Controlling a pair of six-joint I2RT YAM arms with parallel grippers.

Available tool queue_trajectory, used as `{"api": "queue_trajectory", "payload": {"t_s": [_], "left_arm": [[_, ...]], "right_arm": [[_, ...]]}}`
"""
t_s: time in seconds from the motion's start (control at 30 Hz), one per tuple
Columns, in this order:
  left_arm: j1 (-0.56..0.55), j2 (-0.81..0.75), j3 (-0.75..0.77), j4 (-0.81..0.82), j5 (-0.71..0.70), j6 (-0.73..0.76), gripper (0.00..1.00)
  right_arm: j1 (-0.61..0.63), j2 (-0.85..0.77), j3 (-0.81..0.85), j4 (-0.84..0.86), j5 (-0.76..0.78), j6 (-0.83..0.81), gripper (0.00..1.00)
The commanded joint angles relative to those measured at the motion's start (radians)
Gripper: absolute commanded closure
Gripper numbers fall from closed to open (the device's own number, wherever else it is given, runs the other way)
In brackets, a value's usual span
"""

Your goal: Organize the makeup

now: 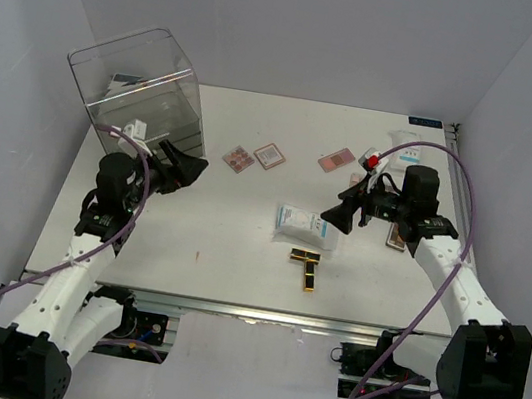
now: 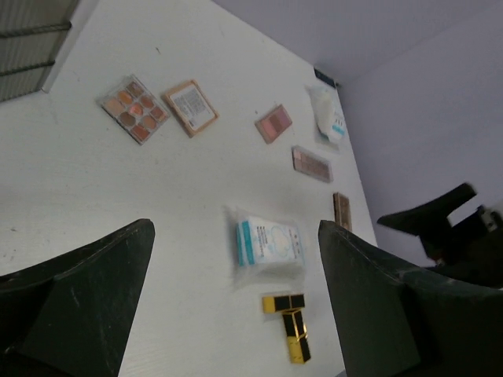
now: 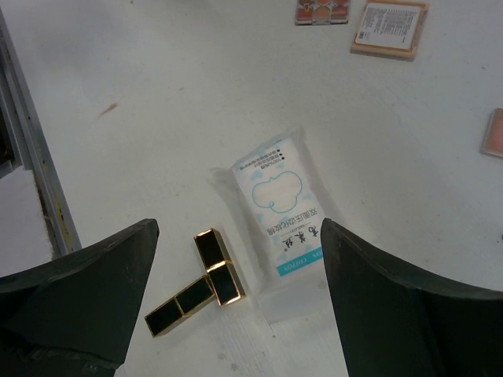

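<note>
Right gripper (image 3: 238, 236): fingers spread wide, empty. The white-blue sachet (image 3: 279, 210) lies just ahead, centred between them, its long axis running roughly away from the fingers. Lipstick tubes (image 3: 220, 271) lie nearer the left finger. Left gripper (image 1: 186, 165), also wide and empty, is well apart from the sachet.

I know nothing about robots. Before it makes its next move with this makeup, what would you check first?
1. The right gripper is open and empty: ok.
2. The left gripper is open and empty: ok.
3. The sachet lies flat below the right gripper: ok.
4. The lipstick tubes are clear of that sachet: cannot tell; they lie close beside its edge.
5. There is room in the clear box: cannot tell; its inside is hard to read.
6. The left arm and right arm are well apart: ok.
</note>
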Motion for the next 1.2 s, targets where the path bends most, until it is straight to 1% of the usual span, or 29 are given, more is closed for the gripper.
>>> {"api": "queue_trajectory", "payload": {"t_s": [0.0, 0.1, 0.17, 0.2, 0.27, 0.33, 0.4, 0.53, 0.6, 0.73, 0.77, 0.87, 1.0, 1.1, 1.17], "left_arm": [[0.034, -0.080, 0.067, -0.017, -0.183, -0.213, 0.04], [0.035, -0.147, 0.044, -0.010, -0.393, -0.335, 0.04], [0.039, -0.177, 0.015, -0.005, -0.455, -0.411, 0.05], [0.041, -0.179, 0.007, -0.005, -0.487, -0.431, 0.06], [0.050, -0.154, 0.016, -0.022, -0.501, -0.436, 0.07], [0.071, -0.115, 0.038, -0.064, -0.481, -0.454, 0.08], [0.091, -0.070, 0.035, -0.066, -0.457, -0.462, 0.09], [0.134, 0.003, 0.005, -0.025, -0.414, -0.472, 0.12], [0.196, 0.057, -0.024, 0.010, -0.349, -0.484, 0.14], [0.266, 0.117, -0.117, 0.250, -0.245, -0.535, 0.21], [0.271, 0.127, -0.149, 0.287, -0.239, -0.556, 0.25], [0.274, 0.183, -0.178, 0.405, -0.234, -0.563, 0.30], [0.273, 0.249, -0.189, 0.513, -0.246, -0.562, 0.34], [0.275, 0.284, -0.184, 0.549, -0.259, -0.561, 0.36], [0.275, 0.310, -0.186, 0.590, -0.263, -0.563, 0.40]], "right_arm": [[0.003, 0.004, 0.004, 0.038, 0.009, 0.018, 0.10], [0.002, -0.057, -0.059, 0.096, -0.025, 0.008, 0.10], [0.002, -0.089, -0.086, 0.116, -0.045, 0.003, 0.10], [0.002, -0.095, -0.090, 0.119, -0.054, 0.000, 0.10], [0.002, -0.111, -0.093, 0.120, -0.064, -0.008, 0.10], [0.002, -0.118, -0.097, 0.122, -0.074, -0.012, 0.10], [0.002, -0.122, -0.102, 0.122, -0.082, -0.021, 0.10], [0.001, -0.124, -0.107, 0.122, -0.094, -0.032, 0.10], [0.002, -0.123, -0.109, 0.120, -0.099, -0.034, 0.10], [0.000, -0.125, -0.110, 0.122, -0.107, -0.036, 0.10], [-0.001, -0.124, -0.112, 0.121, -0.106, -0.037, 0.10], [-0.002, -0.119, -0.113, 0.120, -0.104, -0.042, 0.10], [-0.002, -0.104, -0.110, 0.122, -0.106, -0.044, 0.10], [-0.003, -0.098, -0.111, 0.120, -0.103, -0.044, 0.10], [-0.004, -0.097, -0.113, 0.120, -0.102, -0.046, 0.10]]}}
